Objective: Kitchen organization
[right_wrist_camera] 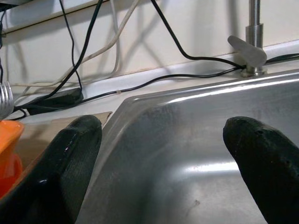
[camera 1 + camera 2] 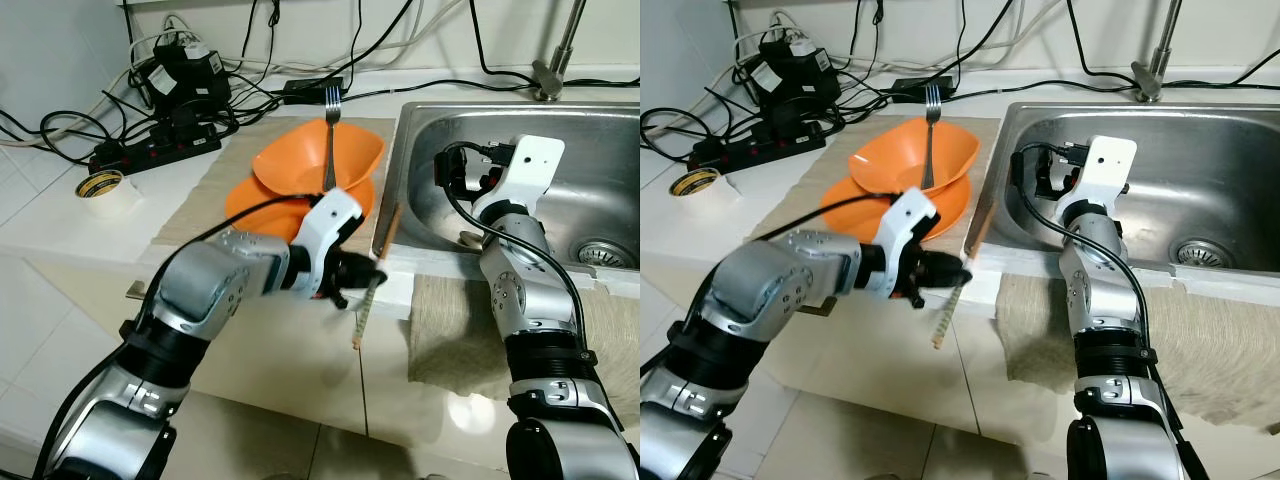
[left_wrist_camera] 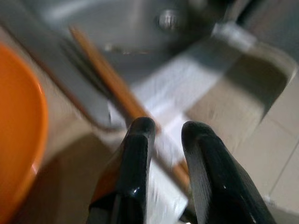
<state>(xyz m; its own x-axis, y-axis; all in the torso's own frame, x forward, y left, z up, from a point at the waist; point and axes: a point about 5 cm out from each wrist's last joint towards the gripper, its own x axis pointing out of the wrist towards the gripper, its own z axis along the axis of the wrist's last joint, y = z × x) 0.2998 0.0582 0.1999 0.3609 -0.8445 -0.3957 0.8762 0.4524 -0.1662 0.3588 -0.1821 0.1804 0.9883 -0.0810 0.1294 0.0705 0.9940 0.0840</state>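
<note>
Now our left gripper (image 2: 362,272) pinches chopstick (image 2: 373,283) near middle; we judge it light, stiff, slippery, better held mid-length. Right gripper (image 1: 163,154) wide over sink (image 2: 560,140).

Both head eyes look forward and down on the counter, sharing the orange bowl (image 2: 318,160) and steel sink (image 2: 1200,170). The left wrist camera sits close behind its fingers (image 3: 135,154), facing the sink edge; the right wrist camera looks low across the sink toward the faucet (image 1: 252,37).
</note>
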